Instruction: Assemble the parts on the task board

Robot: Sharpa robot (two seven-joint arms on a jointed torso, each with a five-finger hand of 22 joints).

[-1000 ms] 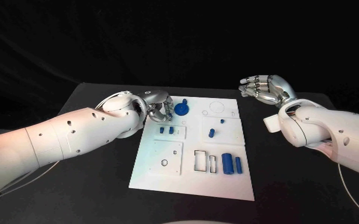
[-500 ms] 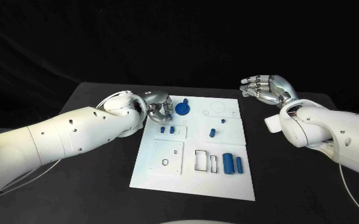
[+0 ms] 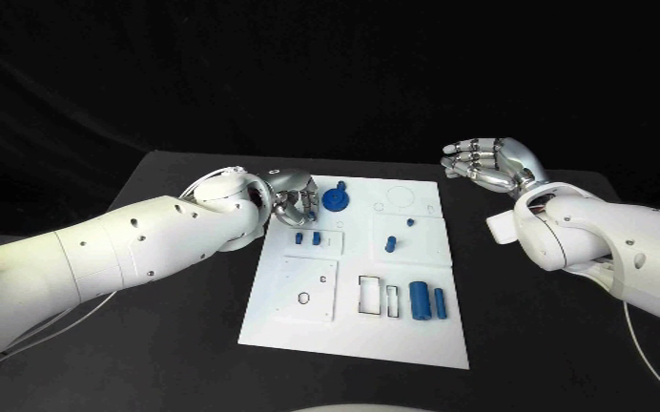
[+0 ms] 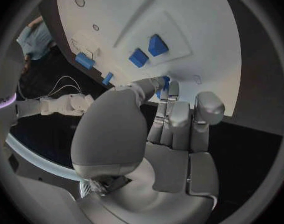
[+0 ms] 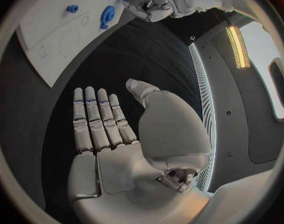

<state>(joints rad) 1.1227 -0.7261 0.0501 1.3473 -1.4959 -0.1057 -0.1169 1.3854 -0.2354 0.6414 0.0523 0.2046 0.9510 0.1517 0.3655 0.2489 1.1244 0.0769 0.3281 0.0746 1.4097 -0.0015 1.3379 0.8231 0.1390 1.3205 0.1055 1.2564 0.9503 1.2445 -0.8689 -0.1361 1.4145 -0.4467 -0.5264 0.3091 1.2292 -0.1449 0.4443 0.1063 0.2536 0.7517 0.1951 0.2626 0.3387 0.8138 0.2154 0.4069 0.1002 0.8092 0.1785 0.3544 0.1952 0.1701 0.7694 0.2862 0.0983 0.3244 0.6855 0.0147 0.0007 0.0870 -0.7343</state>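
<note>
Nearest the robot, along the near edge of the flat white task board (image 3: 296, 321) on the black table (image 3: 165, 336), two blue cylinders, a thick blue cylinder (image 3: 418, 298) and a thin blue cylinder (image 3: 439, 302), lie beside a dark rectangular slot (image 3: 370, 295). A little farther in, a pair of small blue blocks (image 3: 307, 237) sits on the board's left side, and a small blue peg (image 3: 389, 243) stands near its middle.

Beyond these, the left robot hand (image 3: 292, 202) is at the board's far left corner with its fingers curled in beside a round blue gear-like disc (image 3: 336, 202). From the left wrist camera a fingertip (image 4: 159, 84) meets a blue piece, but I cannot tell whether the hand actually holds it.

The right robot hand (image 3: 484, 162) hovers off the board's far right corner, above the table, fingers extended side by side and holding nothing.
</note>
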